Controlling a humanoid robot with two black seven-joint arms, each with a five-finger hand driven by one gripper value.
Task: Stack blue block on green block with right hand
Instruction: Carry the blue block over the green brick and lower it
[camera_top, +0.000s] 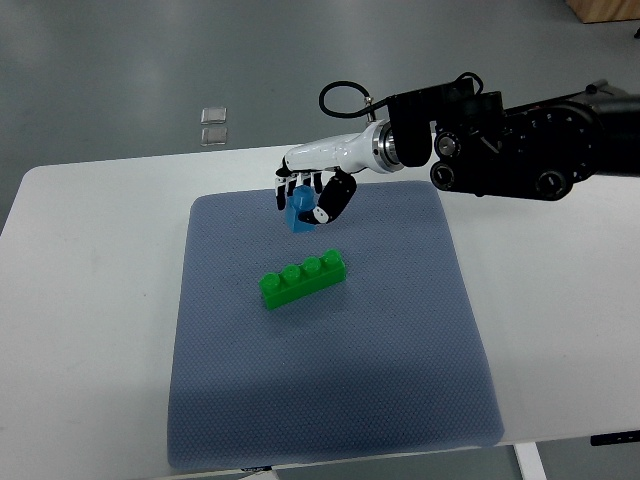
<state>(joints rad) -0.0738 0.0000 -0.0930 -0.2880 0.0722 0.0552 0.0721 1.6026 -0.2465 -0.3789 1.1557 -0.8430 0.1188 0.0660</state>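
Right robot hand (312, 188) curled around the small blue plastic block (298, 213), fingers hiding part of it.
The blue one points stud up. It's over the far part of the grey-blue textured mat (330, 390) on the white counter (90, 300). The green four-stud brick (302, 279) lies nearer, apart, long axis slanting up to the right; nothing sits between them.

You are looking down on a white rectangular table top (90, 300) that fills most of the frame, with a blue-grey textured fabric mat (330, 380) laid across its middle. Beyond the table's far edge, in the upper part, you see smooth grey floor (120, 70). Two small clear square tiles (213, 125) lie there, upper left of centre. A light wooden corner (605, 10) shows at upper right.
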